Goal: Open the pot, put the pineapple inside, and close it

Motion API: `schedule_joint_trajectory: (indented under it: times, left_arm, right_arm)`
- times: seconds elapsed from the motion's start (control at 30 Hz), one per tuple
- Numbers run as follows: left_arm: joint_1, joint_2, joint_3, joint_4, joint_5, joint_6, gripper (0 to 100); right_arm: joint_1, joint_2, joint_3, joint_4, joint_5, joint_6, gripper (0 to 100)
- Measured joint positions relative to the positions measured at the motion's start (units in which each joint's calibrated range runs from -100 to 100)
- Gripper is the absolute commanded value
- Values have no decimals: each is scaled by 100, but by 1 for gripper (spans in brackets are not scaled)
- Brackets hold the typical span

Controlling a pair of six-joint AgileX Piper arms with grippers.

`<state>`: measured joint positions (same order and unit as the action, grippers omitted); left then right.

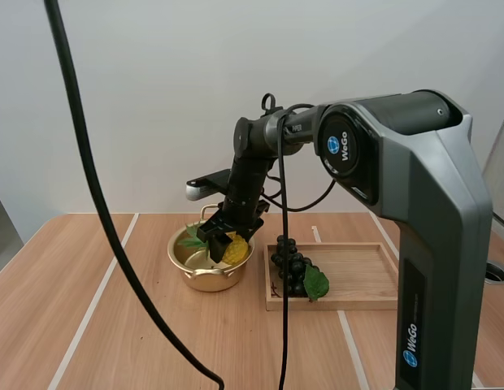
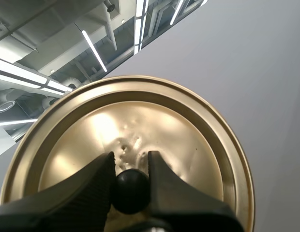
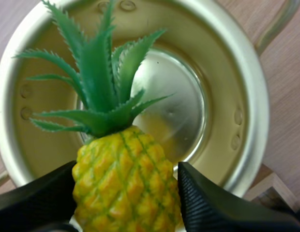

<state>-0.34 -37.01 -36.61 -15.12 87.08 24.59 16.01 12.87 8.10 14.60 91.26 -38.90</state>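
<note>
1. Two sets of jaws here, and both are busy. The right jaws are pinching the pineapple [image 3: 126, 186] by its yellow body, with one black finger [image 3: 34, 198] pressed in on each side.
2. The pineapple hangs right over the open mouth of the pot [image 3: 254, 96], green crown pointing away from the jaws. The pot's shiny bottom shows bare behind the leaves.
3. In the high view the pineapple [image 1: 234, 249] is roughly at rim level of the gold pot [image 1: 205, 275], crown tipped toward the pot's left side. Honestly can't tell if it's touching the inside.
4. The left jaws are clamped on the black knob [image 2: 131, 189] of the lid [image 2: 140, 121]. The lid's round gold face spreads out behind the knob, and the lid is off the pot.
5. Further out, the pot stands on the wooden desk [image 1: 114, 325], just beside a wooden tray [image 1: 358, 276] on its right.
6. A bunch of dark grapes [image 1: 289, 262] with a green leaf lies at the end of the tray nearest the pot.
</note>
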Motion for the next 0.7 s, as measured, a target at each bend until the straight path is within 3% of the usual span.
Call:
schedule_joint_trajectory:
  times: [0.53, 0.7]
  left_arm:
    - [0, 0, 0, 0, 96, 0, 0]
    - [0, 0, 0, 0, 168, 0, 0]
  right_arm:
    - [7, 251, 12, 61, -245, 120, 1]
    - [23, 251, 12, -59, -479, 232, 30]
